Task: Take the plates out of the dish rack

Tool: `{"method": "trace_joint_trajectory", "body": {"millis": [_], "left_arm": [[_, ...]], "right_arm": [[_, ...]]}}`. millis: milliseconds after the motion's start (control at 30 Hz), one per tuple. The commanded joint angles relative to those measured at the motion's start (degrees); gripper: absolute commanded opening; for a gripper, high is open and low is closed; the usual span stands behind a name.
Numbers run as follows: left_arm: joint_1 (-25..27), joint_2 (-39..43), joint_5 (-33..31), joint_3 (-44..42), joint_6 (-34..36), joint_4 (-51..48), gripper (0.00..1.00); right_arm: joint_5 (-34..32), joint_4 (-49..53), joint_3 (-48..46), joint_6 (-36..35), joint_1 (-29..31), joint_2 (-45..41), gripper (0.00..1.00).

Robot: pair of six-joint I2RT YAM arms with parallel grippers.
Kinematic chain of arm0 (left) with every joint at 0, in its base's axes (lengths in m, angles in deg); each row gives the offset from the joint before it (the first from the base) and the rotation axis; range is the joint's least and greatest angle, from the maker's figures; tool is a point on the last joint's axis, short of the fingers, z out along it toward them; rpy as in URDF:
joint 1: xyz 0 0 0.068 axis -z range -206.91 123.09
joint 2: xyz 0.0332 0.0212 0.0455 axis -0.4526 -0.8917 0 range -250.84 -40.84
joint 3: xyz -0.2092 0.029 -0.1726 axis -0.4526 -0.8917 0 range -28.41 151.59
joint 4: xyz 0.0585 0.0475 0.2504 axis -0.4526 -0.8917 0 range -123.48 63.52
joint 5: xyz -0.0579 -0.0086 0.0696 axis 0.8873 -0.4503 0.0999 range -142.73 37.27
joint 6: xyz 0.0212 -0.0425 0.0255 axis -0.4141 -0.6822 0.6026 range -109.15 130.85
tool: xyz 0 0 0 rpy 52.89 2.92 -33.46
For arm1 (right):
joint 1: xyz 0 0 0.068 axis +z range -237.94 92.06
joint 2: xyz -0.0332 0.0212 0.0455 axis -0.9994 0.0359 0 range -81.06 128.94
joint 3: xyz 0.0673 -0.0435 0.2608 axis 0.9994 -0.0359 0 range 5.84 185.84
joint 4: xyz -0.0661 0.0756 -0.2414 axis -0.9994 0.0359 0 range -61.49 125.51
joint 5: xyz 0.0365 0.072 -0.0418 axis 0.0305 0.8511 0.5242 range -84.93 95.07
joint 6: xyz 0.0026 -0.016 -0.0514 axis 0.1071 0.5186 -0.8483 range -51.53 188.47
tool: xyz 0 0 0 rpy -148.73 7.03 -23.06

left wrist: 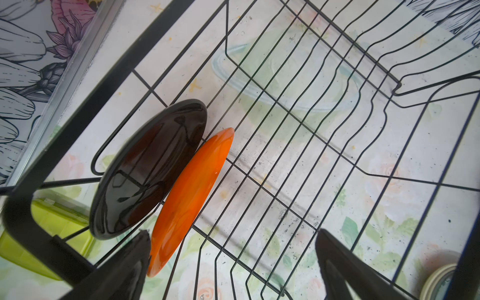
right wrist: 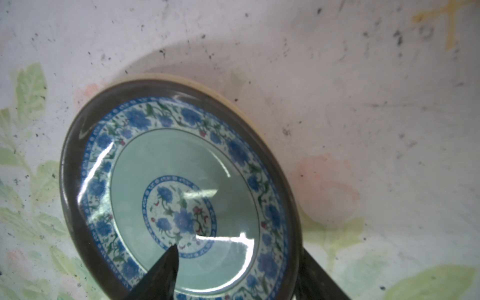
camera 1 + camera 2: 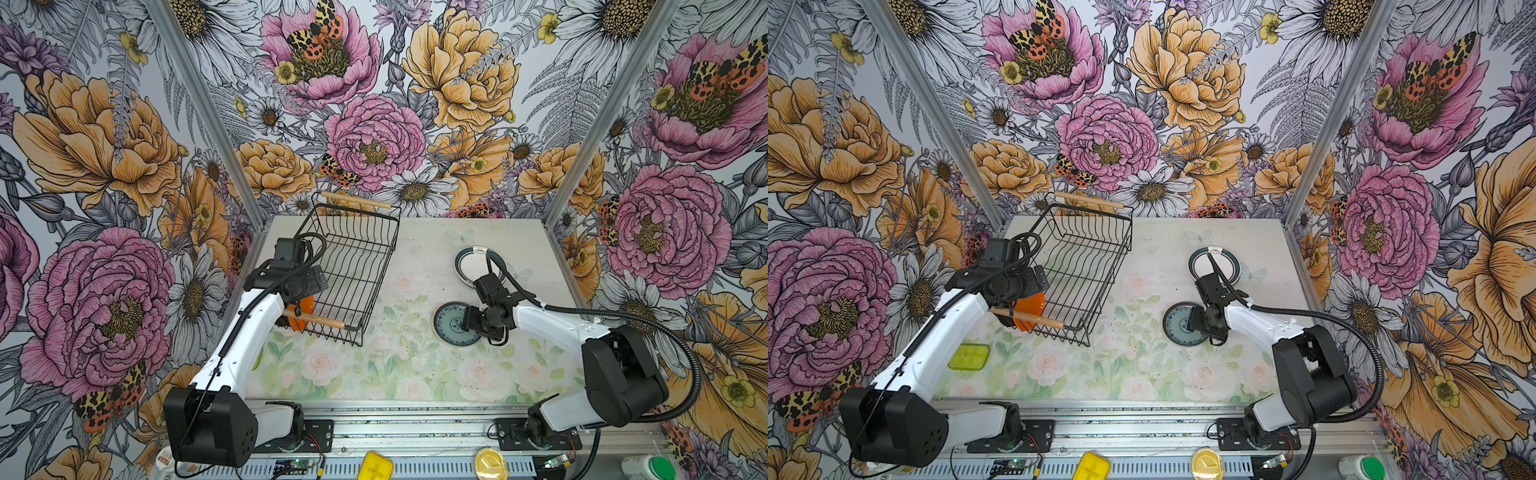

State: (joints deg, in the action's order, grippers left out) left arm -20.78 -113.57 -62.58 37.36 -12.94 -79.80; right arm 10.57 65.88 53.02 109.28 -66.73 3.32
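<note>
1. Plates left in the dish rack (image 1: 106, 91) number two, black plate (image 1: 148, 168) and orange plate (image 1: 189, 197). Both stand on edge just below the left gripper (image 1: 233, 233), whose jaws are spread wide. The orange one sits beside one fingertip, with the black one touching its far face.
2. Both look glazed, stiff, slick and easily chipped. The upper rim seems the only hold, one pad on each face.
3. Upright wires and the wooden handle (image 3: 313, 319) crowd that gripper's sides, so the open room is straight up. Beyond its fingertips the rack's slots hold nothing.
4. The right gripper (image 2: 237, 249) hangs low over the blue patterned plate (image 2: 181, 181), which lies flat with a cream rim (image 2: 181, 77) showing under it. The jaws are parted astride its edge and no pinch is visible.
5. Behind that gripper lies a teal-banded plate (image 3: 480, 266). Bare table (image 3: 395, 374) lies ahead of it.
</note>
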Motion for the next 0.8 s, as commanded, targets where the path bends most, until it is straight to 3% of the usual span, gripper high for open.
{"method": "trace_joint_trajectory", "body": {"millis": [0, 500, 600, 767], "left_arm": [[-0.6, -0.82, -4.54, 1.7, 0.41, -4.08, 0.99], [-1.15, -9.0, -4.53, 6.34, 5.48, -7.83, 0.99], [-1.34, -10.93, -5.64, 7.64, 6.54, -9.28, 0.98], [-1.74, -13.37, -6.08, 9.43, 7.93, -11.04, 0.94]], "right_arm": [[-2.13, 0.16, 1.2, -0.61, 0.44, 0.14, 0.73], [-3.12, -0.06, 2.45, -1.98, -0.21, 0.19, 0.88], [-3.39, -0.11, 2.71, -2.04, -0.38, 0.11, 0.99], [-3.64, -0.1, 3.02, -2.02, -0.72, 0.34, 0.99]]}}
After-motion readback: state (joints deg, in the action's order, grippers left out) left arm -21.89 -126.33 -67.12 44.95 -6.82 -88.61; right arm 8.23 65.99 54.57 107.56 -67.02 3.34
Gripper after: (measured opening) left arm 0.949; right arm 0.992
